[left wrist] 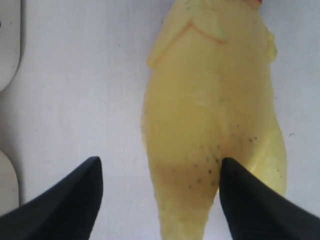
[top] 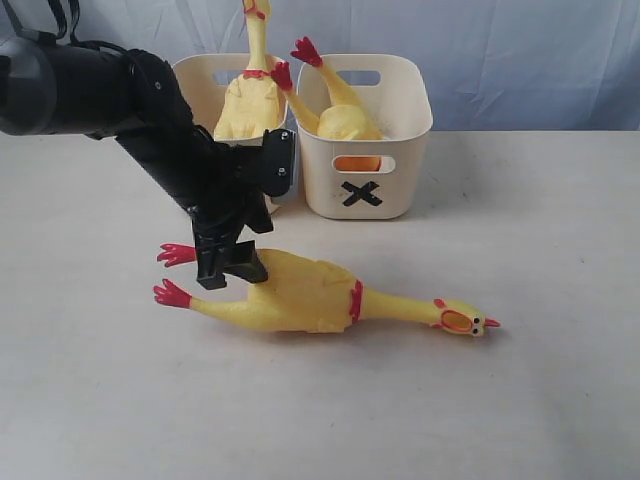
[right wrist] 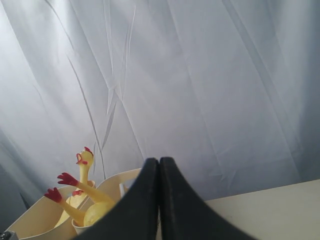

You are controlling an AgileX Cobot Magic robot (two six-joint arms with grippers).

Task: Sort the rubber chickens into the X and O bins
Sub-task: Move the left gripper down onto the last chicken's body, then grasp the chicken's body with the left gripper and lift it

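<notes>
Yellow rubber all over this one. The lying chicken (top: 300, 295) is flat on the surface (top: 540, 400) near the middle of the exterior view, with its red feet (top: 172, 292) out at 9 o'clock and its open-beaked head (top: 462, 320) at 3 o'clock.

The black left arm (top: 150, 130) comes down from about 10 o'clock and puts the left claw (top: 225, 265) over the chicken's leg end. The left wrist view shows that claw (left wrist: 160, 160) spread wide open. One finger (left wrist: 250, 200) overlaps the edge of the yellow body and the other sits over bare surface. Can't tell if it's actually touching the rubber, but nothing is pinched.

Both cream tubs are up at 12 o'clock, side by side. The X tub (top: 400, 190) is the one nearer 1 o'clock, and it has the feet-up chicken (top: 345, 115) stuffed in head first. The second tub (top: 195, 75) is nearer 11 o'clock and holds the head-up chicken (top: 250, 105), neck poking out the top. The arm covers its front, so its mark can't be read.

The right claw (right wrist: 159, 165) only shows in its own wrist view. Its fingers are pressed together with nothing between them, facing a pale curtain (right wrist: 225, 75).
</notes>
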